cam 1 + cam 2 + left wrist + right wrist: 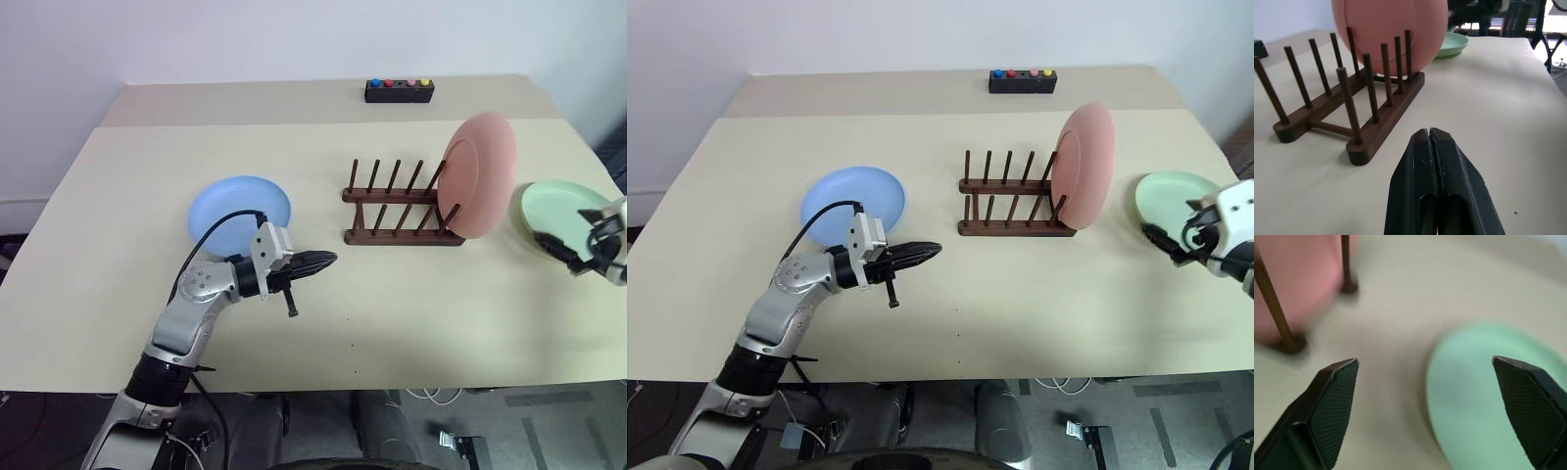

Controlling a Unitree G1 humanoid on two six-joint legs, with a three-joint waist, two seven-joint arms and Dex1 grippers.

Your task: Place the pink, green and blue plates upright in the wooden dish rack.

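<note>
The right pincer, fingers spread wide and empty, hangs over the near edge of the green plate, which lies flat on the counter to the right of the rack. A flat, shallow plate gives little edge to catch: a finger could likely skid off the rim or push the plate toward the counter's right edge. A swing back to the rack could also knock the pink plate, which stands upright in the rack's rightmost slot, leaning slightly. The rack holds only that plate; its other slots are free. The blue plate lies flat, well left of the rack. The left pincer, shut on nothing, hovers between blue plate and rack.
</note>
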